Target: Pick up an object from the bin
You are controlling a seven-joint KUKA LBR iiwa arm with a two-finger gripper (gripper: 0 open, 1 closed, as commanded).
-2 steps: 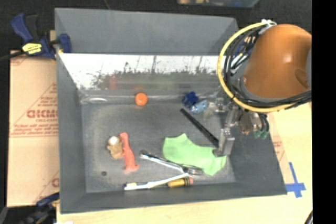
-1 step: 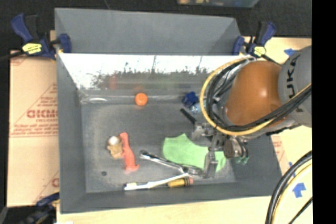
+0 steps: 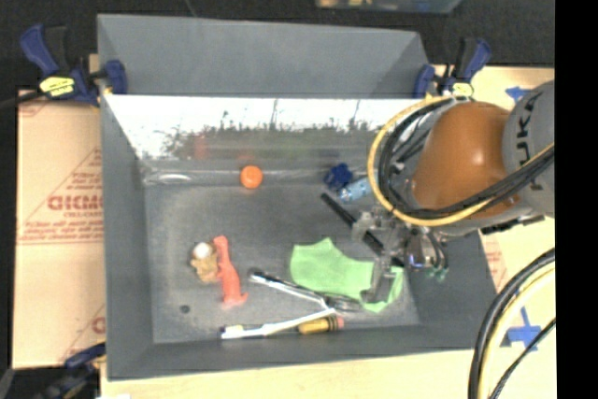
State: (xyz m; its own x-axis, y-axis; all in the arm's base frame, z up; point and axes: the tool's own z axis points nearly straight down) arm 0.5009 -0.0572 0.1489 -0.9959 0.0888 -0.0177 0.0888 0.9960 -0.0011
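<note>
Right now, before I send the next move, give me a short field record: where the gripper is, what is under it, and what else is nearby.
gripper: low, front right of bin
under it: right end of green cloth
grasp: cannot tell
near: silver tool at the cloth's left; blue thing behind
left: salmon toy; orange ball by back wall
front: yellow-handled stick

bin (image 3: 121, 229) holds all. ball (image 3: 250, 177) at back wall, left of centre. small thing (image 3: 342, 179) at back, right of ball. cloth (image 3: 327, 268) front right, its right end under arm (image 3: 467, 163) tip. figure (image 3: 202, 262) front left, touching long toy (image 3: 227, 274) on its right. tool (image 3: 294, 288) between toy and cloth, overlapping cloth's front edge. brush (image 3: 271, 328) along front wall.
</note>
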